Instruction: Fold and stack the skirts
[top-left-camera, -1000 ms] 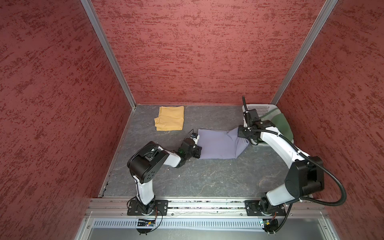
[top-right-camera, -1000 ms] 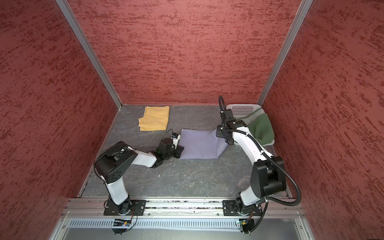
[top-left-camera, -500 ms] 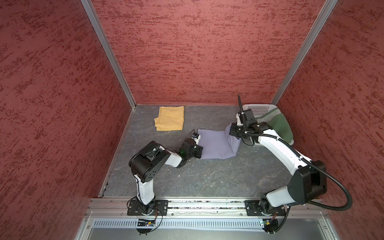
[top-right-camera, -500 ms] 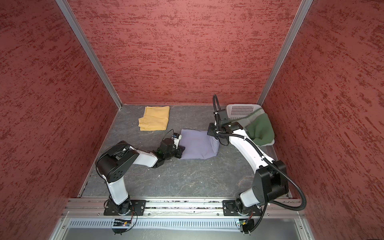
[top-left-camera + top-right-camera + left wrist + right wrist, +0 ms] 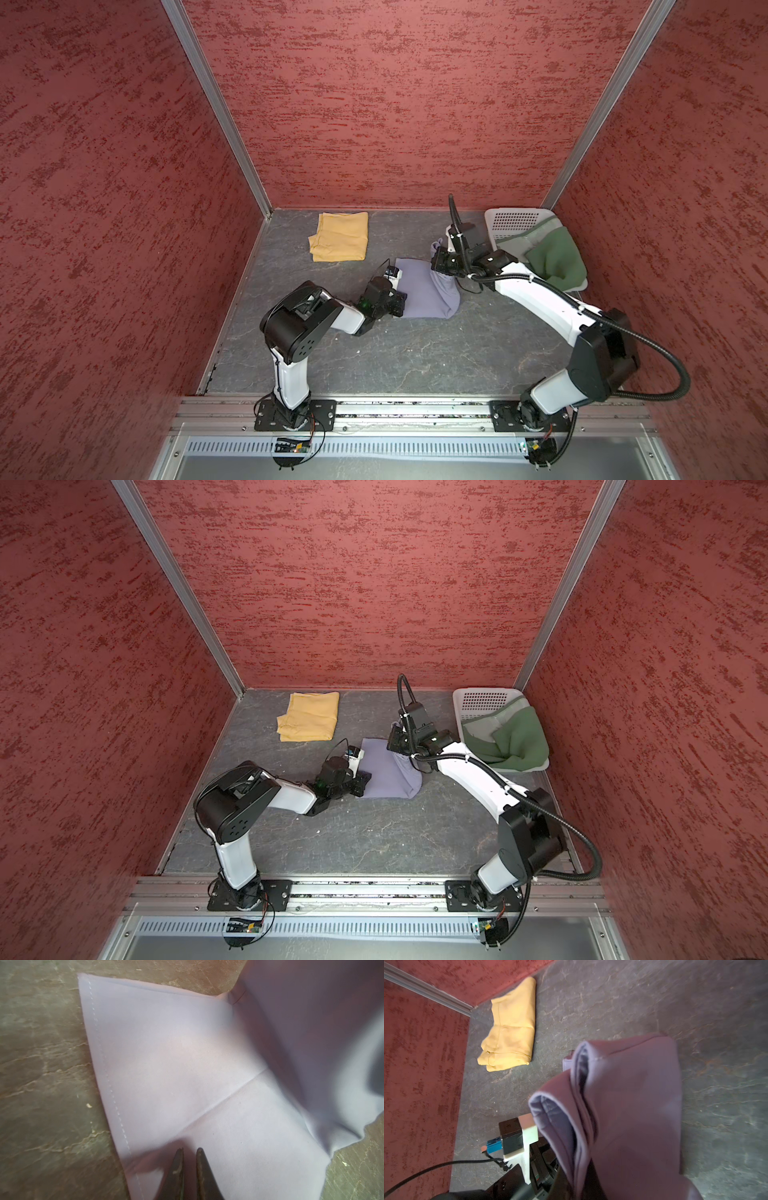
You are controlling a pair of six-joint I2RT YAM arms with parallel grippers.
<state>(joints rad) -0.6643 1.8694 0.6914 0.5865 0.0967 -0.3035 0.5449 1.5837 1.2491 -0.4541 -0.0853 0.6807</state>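
Observation:
The pale lavender skirt (image 5: 424,291) (image 5: 386,777) lies mid-floor. My right gripper (image 5: 440,259) (image 5: 395,737) is shut on its right end, which hangs lifted and doubled back over the flat part. In the right wrist view the cloth (image 5: 633,1105) drapes over the gripper (image 5: 575,1186) and hides most of it. My left gripper (image 5: 400,299) (image 5: 365,781) (image 5: 189,1150) is shut to a thin slit, tips resting on the skirt (image 5: 187,1064) just inside its stitched left hem. A folded mustard skirt (image 5: 338,237) (image 5: 309,723) (image 5: 510,1030) lies back left. The dark green skirt (image 5: 552,257) (image 5: 515,742) hangs crumpled in the basket.
A white perforated basket (image 5: 515,218) (image 5: 486,698) stands in the back right corner. Red walls close in the back and both sides. An aluminium rail (image 5: 415,409) with both arm bases runs along the front. The left arm's wrist camera (image 5: 519,1134) sits close beside the raised cloth.
My right gripper has carried the lavender skirt's right end up and leftward over the rest of the skirt. The left gripper has stayed at the left hem.

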